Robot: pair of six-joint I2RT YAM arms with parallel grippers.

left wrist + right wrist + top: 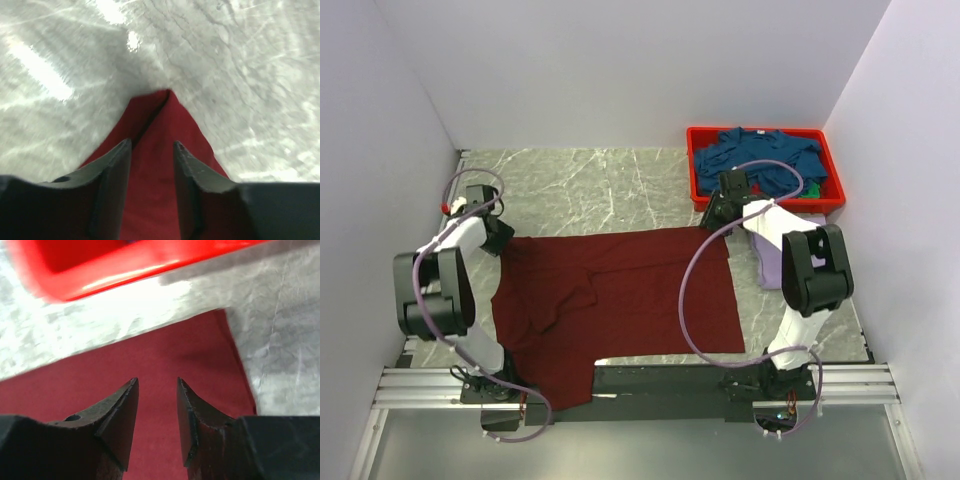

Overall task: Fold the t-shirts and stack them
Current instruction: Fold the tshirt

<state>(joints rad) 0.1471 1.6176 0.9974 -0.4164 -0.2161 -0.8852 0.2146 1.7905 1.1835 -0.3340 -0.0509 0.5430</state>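
The dark maroon t-shirt (pixel 620 300) lay spread nearly flat over the grey-veined marble table (pixel 590 180), soft and matte, creased along its left side; its far edge ran from one arm to the other. The red plastic bin (pixel 692 170) stood at the far right, glossy and square-cornered, heaped with rumpled teal-blue t-shirts (pixel 760 155); just near of it, a pale lavender t-shirt (pixel 767 268) lay partly under the right arm. The left gripper (pixel 151 144) hung over the maroon shirt's far-left corner, which came to a point just ahead of its dark wedge-shaped fingers; the right gripper (pixel 157 381) hung over the far-right corner, the bin just beyond. Both pairs of jaws stood moderately apart, clamping nothing — whether the tips brushed the cloth was unclear, both wrist views being blurred.
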